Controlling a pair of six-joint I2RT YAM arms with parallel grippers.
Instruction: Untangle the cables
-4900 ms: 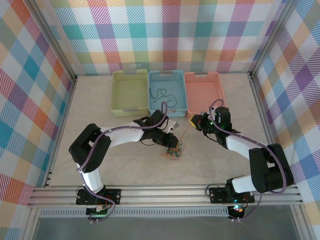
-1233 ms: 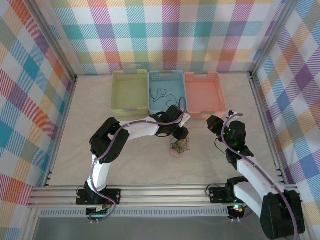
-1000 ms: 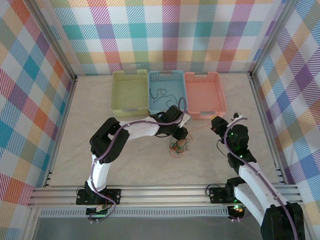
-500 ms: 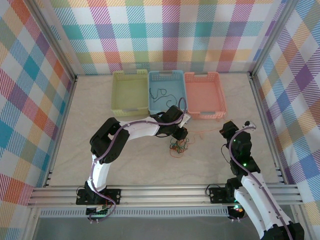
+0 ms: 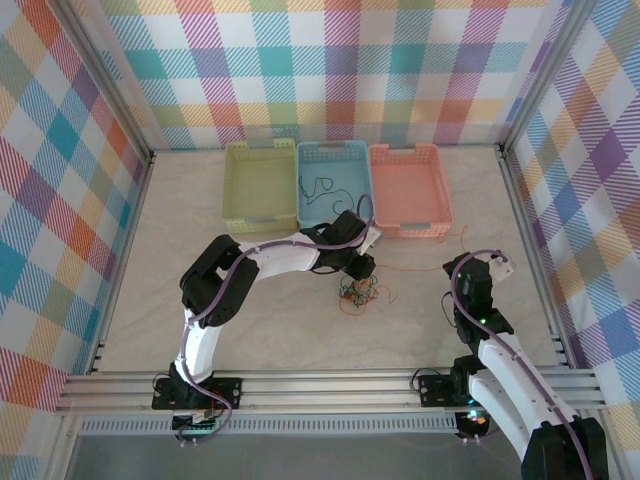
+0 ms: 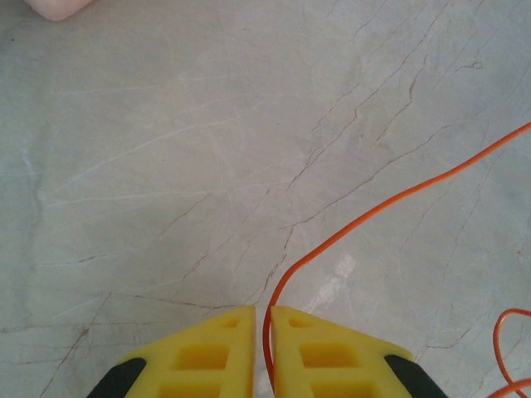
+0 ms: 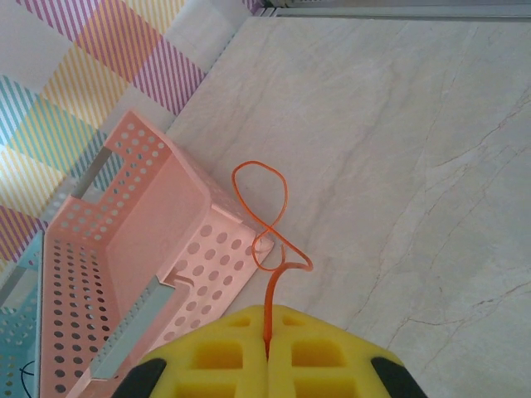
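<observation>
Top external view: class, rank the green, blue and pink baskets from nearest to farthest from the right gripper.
From the right gripper:
1. Pink basket, back right, nearest.
2. Blue basket, back middle.
3. Green basket, back left, farthest.

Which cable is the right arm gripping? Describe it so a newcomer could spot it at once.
Start at the pink basket, back right. On the tabletop in front of it, a thin orange cable stretches from the tangled clump to the right arm, whose jaws are shut on it. It alone is drawn out long; the rest of the clump is bunched tight.
</observation>
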